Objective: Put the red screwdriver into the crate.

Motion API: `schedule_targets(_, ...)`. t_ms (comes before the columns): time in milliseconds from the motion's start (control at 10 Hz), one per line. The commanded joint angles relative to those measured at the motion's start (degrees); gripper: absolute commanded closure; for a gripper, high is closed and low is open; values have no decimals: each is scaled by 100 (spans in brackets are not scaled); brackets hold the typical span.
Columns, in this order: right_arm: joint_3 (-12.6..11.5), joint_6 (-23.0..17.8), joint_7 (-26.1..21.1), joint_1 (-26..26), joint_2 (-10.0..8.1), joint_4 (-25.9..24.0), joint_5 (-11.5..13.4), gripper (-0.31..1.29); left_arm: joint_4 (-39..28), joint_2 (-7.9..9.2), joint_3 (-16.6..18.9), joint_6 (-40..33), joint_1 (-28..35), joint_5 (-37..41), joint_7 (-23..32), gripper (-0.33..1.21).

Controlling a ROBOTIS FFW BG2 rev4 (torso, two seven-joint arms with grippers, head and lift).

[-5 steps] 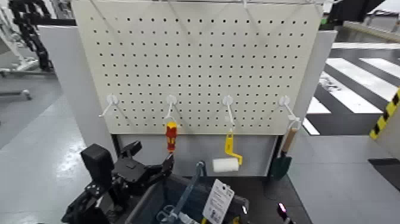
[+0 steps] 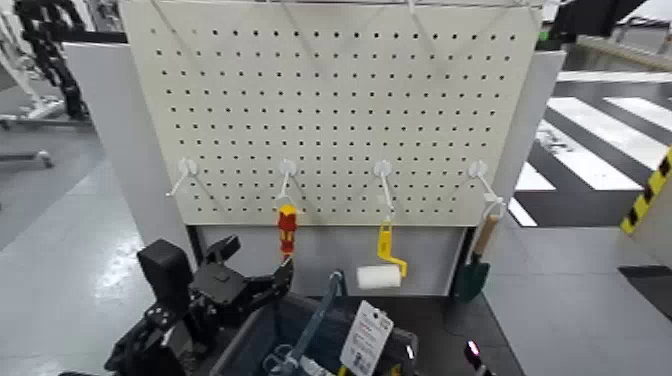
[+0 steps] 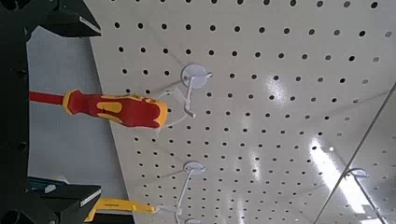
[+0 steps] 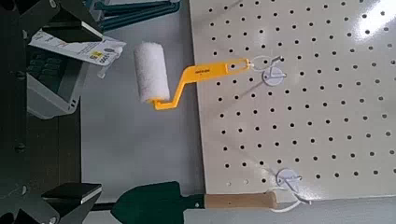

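Note:
The red screwdriver hangs shaft-down from a white hook on the pegboard. In the left wrist view the red screwdriver lies in line with the gap between my fingers and just beyond their tips. My left gripper is open, just below and left of the screwdriver, touching nothing. Below it is the crate, dark grey-blue, with a blue bar handle and a white tag. In its own wrist view my right gripper is open and empty, at the left edge, facing the pegboard.
A yellow-handled white paint roller and a wooden-handled green trowel hang on hooks to the right of the screwdriver. An empty hook is at the left. The pegboard stands upright behind the crate.

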Motion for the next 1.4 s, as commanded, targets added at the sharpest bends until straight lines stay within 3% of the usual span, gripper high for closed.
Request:
schedule_targets(100,9,1,3,0,0,9,-6,16,40,-5,73,131,-37,79,-173,11)
schedule_targets(600,0,9,3,0,9,0,-6,16,559,109,284,500,-486,290,-1008,11)
schedule_targets(1400,9,1,3,0,27,0,-6,16,1701,698,-384,623,-1707,703,-1904,11)
